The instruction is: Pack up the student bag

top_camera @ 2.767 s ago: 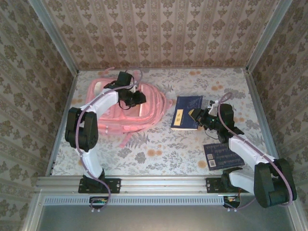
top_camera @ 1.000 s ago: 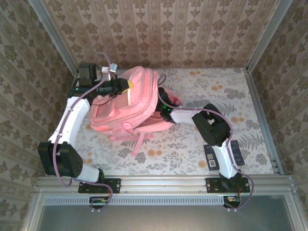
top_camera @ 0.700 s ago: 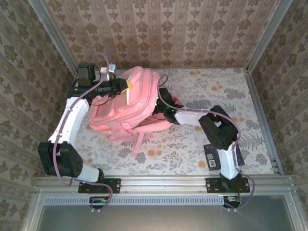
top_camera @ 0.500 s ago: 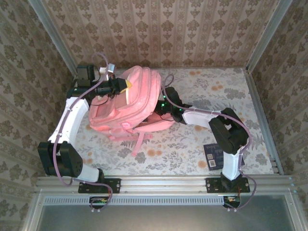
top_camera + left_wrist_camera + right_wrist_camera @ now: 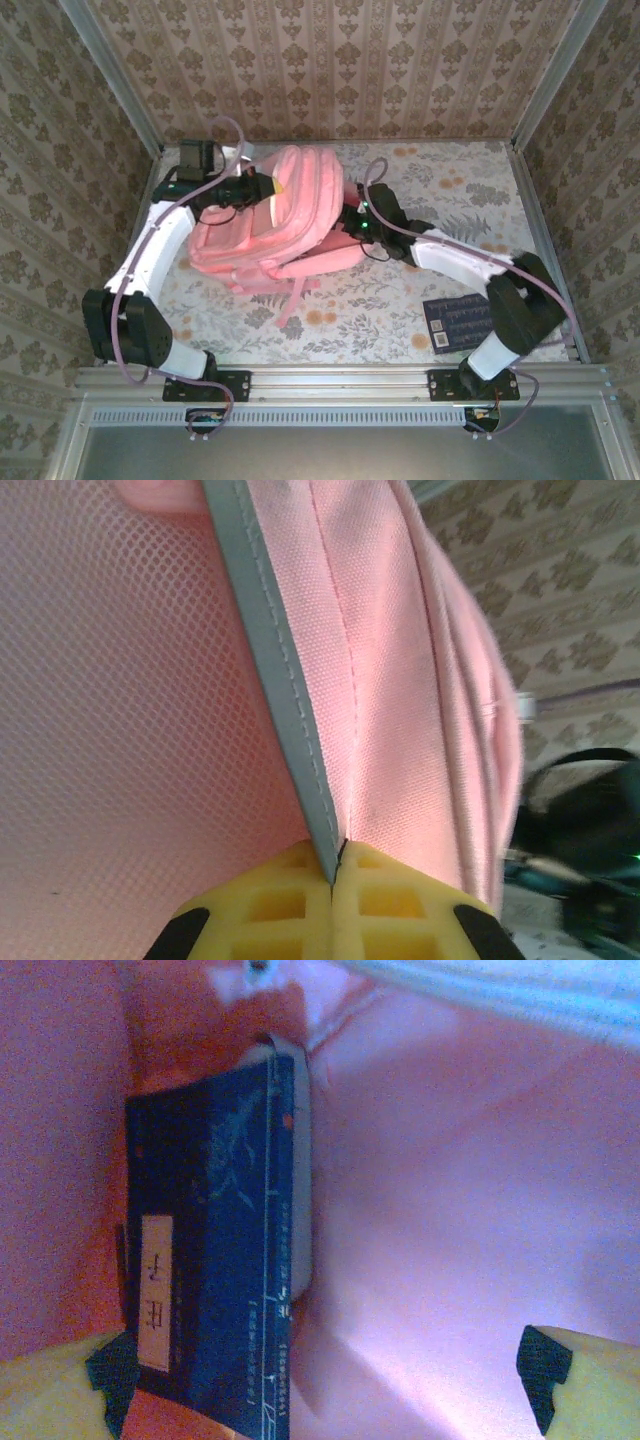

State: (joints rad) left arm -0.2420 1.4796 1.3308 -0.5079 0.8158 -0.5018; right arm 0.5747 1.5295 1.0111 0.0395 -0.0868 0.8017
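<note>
Pink student bag (image 5: 270,225) in upper left, long axis slanting toward upper right, mouth facing right. Left gripper (image 5: 332,875) clenches its edge; right gripper (image 5: 320,1375) is spread, released, near blue book (image 5: 210,1250).

arms: my left arm (image 5: 160,235) and right arm (image 5: 455,262) are smooth white shells between fat black joint housings.
cables: a mauve cable (image 5: 229,121) runs along each arm, looping free near the wrist.
bases (image 5: 205,385): flat black plates.
lamp (image 5: 366,222): a small green light on my right wrist.
left gripper (image 5: 333,865): my fingers (image 5: 290,905) are yellow, moulded with square pockets, with black patches at the outer corners.
right gripper (image 5: 320,1370): the same yellow, with black notched inner edges.
</note>
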